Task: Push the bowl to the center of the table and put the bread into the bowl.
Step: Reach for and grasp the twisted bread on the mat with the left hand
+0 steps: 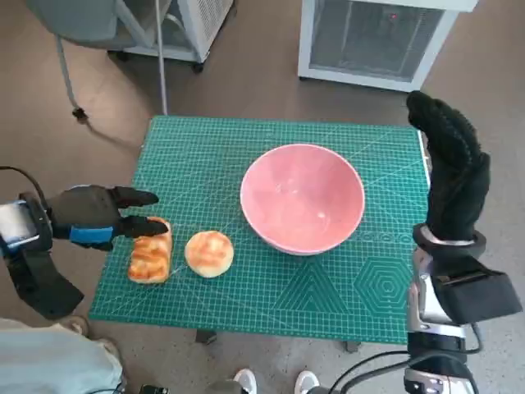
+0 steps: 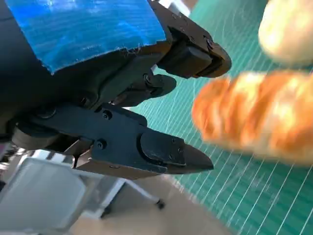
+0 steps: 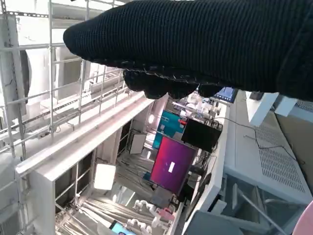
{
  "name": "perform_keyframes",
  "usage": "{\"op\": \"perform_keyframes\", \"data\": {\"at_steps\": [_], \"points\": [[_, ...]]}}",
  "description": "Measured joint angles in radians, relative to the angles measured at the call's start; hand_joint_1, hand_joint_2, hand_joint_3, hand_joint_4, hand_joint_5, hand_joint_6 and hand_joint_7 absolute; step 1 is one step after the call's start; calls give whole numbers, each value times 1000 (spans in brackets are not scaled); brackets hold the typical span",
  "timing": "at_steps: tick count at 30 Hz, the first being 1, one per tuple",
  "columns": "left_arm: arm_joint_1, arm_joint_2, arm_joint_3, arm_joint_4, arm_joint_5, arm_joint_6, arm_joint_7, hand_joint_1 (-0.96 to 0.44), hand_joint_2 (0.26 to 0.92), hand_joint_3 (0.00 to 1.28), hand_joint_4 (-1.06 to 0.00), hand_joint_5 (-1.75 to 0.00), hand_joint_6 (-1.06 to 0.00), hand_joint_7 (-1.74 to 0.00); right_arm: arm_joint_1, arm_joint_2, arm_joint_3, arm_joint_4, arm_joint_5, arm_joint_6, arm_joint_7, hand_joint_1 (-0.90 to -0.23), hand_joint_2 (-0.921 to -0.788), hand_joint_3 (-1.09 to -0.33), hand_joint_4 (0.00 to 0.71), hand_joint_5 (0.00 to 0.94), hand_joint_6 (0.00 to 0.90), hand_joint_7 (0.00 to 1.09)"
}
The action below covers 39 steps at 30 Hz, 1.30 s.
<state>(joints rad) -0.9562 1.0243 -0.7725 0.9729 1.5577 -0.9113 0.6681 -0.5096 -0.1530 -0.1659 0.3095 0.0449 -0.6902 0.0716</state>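
Bowl (image 1: 302,198), bread (image 1: 150,258): no legible txt

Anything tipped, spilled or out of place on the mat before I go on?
Nothing stands out. The pink bowl sits upright and empty near the middle of the green mat. Both breads, the long loaf and the round bun, lie whole beside the left hand. The right hand is raised, holding nothing.

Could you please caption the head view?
Left hand open beside the striped oblong bread roll, near the pink bowl.
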Motion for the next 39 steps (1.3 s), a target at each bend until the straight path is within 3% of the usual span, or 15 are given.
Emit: {"op": "perform_keyframes", "data": {"at_steps": [6,17,39], "points": [[-12,-25,-83,51,13,40,65,-163,919,9,-219,0,-334,0,6,3,1,-11,0,3,-4,-528,-921,-786,308,17,-1,628],[-32,-75,-188,136,-2,61,101,-142,921,31,-188,-3,-312,0,10,8,1,-12,0,3,-7,-523,-921,-783,309,16,-1,629],[-25,-176,-239,227,-181,8,76,-149,895,1,-174,-6,-320,-13,17,22,10,-2,0,-3,-13,-503,-921,-784,309,14,-1,621]]}}
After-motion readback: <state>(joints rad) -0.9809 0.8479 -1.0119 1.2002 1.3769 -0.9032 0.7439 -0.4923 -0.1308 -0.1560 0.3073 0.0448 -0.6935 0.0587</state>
